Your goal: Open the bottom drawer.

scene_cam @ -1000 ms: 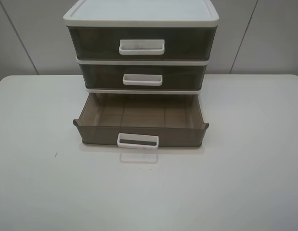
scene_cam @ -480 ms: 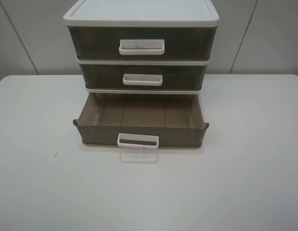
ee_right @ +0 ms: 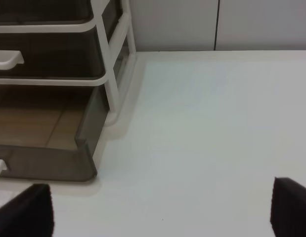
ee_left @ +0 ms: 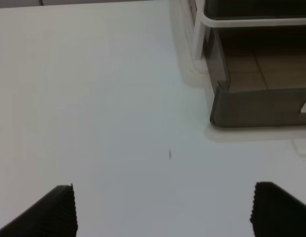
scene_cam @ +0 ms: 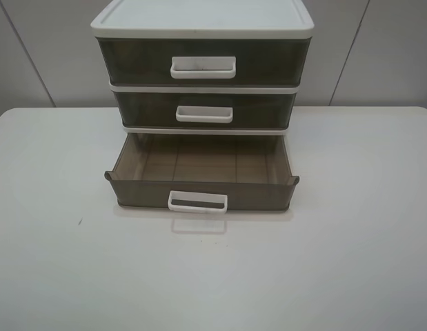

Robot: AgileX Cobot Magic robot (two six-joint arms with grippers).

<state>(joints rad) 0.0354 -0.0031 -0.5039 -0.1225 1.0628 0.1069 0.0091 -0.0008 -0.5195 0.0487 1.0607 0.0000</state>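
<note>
Exterior high view: bottom drawer point(scene_cam: 201, 181) pulled well out of the white-framed chest point(scene_cam: 202, 69), its handle point(scene_cam: 197, 201) at the front and its tray bare; the two upper drawers point(scene_cam: 203, 86) sit flush. Left gripper point(ee_left: 162, 210) spread wide, empty, over the table point(scene_cam: 54, 227) beside the drawer's front corner. Right gripper point(ee_right: 160, 207) likewise wide, holding nothing, off the opposite corner.

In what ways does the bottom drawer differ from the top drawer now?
The bottom drawer is pulled out, so its empty inside shows; the top drawer is shut in the chest. The bottom drawer's front reaches over the table; the top drawer's stays flush. Both are smoky brown with white loop handles.
</note>
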